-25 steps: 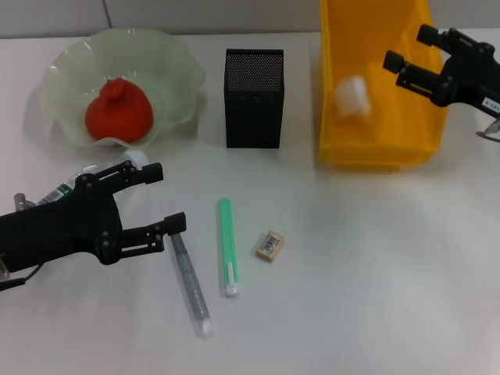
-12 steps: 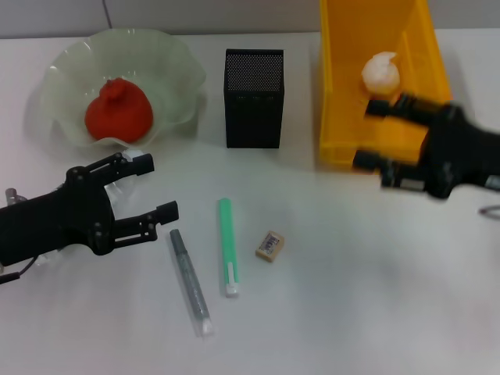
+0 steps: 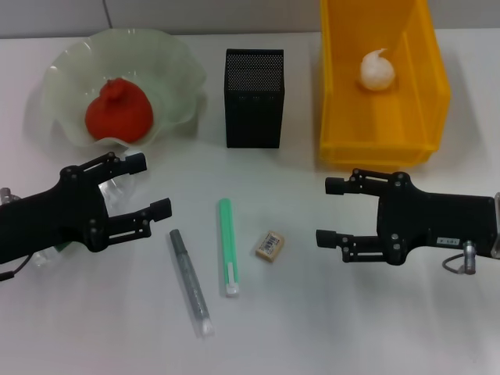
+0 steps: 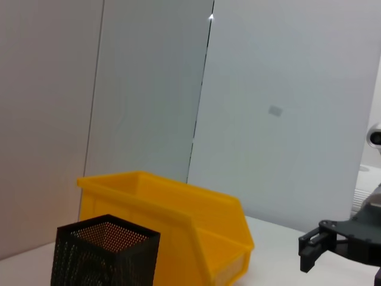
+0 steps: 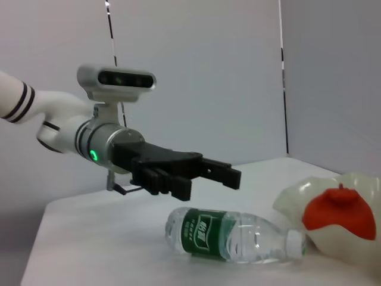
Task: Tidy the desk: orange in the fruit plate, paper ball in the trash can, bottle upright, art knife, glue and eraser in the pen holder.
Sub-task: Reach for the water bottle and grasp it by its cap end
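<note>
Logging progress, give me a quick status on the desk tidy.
Left gripper open above the lying bottle. Right gripper open, beside the eraser. Orange in fruit plate, paper ball in trash can.

I count one orange (image 3: 117, 113), one fruit plate (image 3: 70, 62), one paper ball (image 3: 376, 69), one trash can (image 3: 344, 117) and one pen holder (image 3: 254, 98). One bottle (image 5: 232, 235) lies on my counter (image 3: 328, 312). There is one eraser (image 3: 269, 245), plus two pen-like sticks: one green (image 3: 227, 245), one grey (image 3: 190, 281). Two pincers: left (image 3: 148, 187), right (image 3: 328, 211).
</note>
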